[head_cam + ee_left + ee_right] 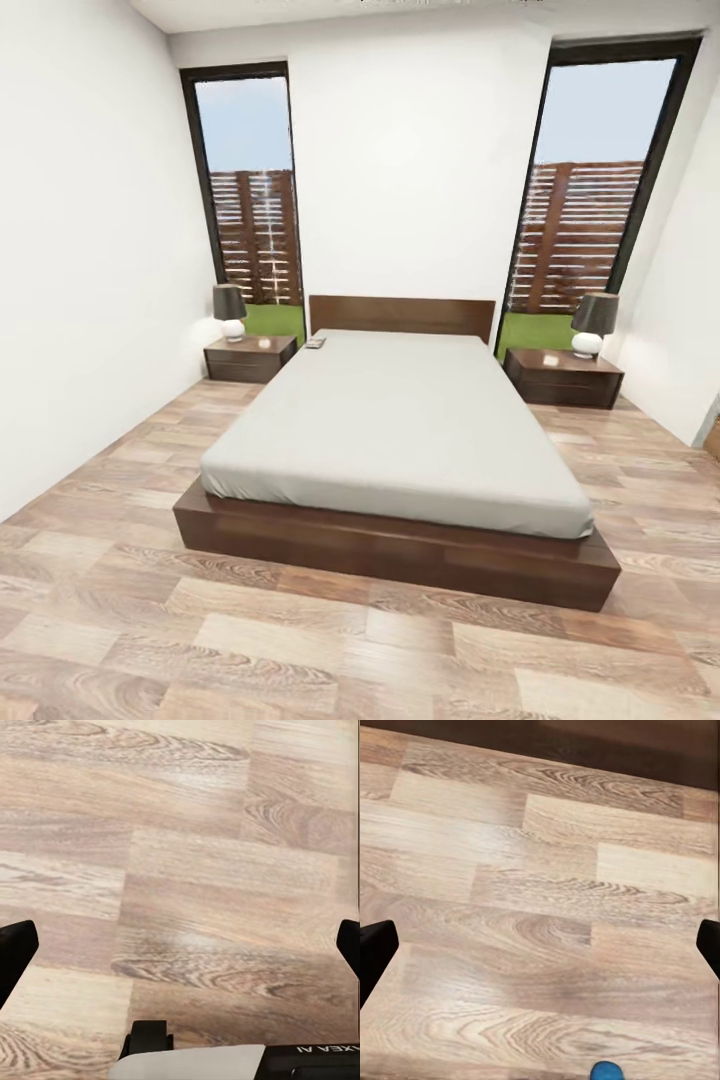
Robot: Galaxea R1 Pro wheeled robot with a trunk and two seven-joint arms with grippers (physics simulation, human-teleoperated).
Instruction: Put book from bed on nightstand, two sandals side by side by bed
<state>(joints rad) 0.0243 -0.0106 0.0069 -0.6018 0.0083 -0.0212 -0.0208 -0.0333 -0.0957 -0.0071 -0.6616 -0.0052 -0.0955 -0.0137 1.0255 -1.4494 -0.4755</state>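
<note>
bed (400,430) | book (316,343) tiny, indistinct | blue object (606,1071) cut off

Light grey mattress (400,425) on dark brown bed (400,550); brown-grey wood-grain floor (300,640); white walls (415,170).

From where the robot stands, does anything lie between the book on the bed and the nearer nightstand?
Nothing visible does. The book lies at the mattress corner by the headboard, beside the nightstand, whose top holds a lamp but has bare space.
</note>
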